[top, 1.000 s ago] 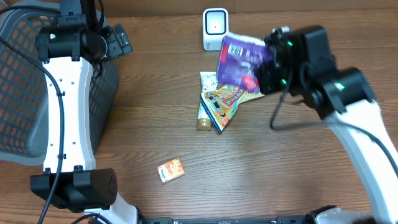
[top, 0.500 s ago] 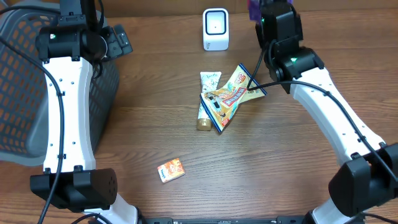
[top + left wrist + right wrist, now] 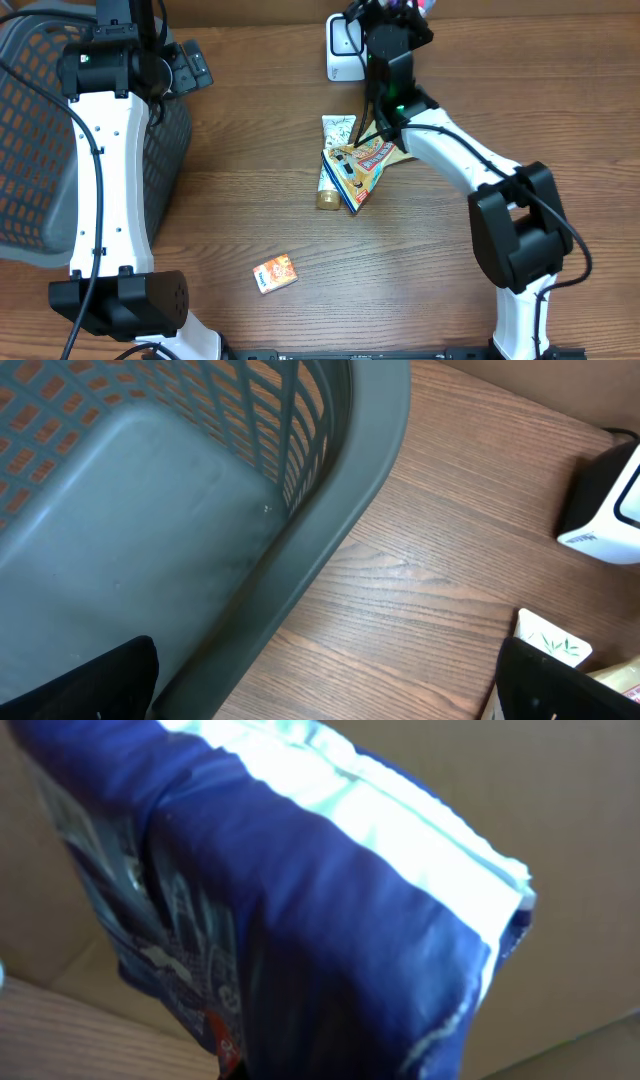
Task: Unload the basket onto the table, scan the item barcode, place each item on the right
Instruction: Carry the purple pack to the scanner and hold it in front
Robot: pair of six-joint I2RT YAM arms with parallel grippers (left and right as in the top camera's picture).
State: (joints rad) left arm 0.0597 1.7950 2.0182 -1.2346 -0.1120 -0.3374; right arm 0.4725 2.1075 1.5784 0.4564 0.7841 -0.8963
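A purple-blue snack bag (image 3: pixel 300 900) fills the right wrist view, bunched and held up close against a brown cardboard backdrop. My right gripper (image 3: pixel 405 12) is shut on it at the table's far edge, just right of the white barcode scanner (image 3: pixel 343 45). Only a sliver of the bag (image 3: pixel 420 5) shows in the overhead view, and the arm hides part of the scanner. My left gripper (image 3: pixel 190 65) hangs open beside the basket rim, holding nothing. Its dark fingertips (image 3: pixel 560 680) frame bare wood in the left wrist view, where the scanner (image 3: pixel 605 510) sits at the right edge.
A grey mesh basket (image 3: pixel 40 150) fills the left side. In the middle lie a yellow snack packet (image 3: pixel 365 160) and a white tube (image 3: pixel 332 150), overlapping. A small orange box (image 3: pixel 275 272) rests nearer the front.
My right arm has moved away to the far edge, carrying the purple bag. The left arm has stayed still.
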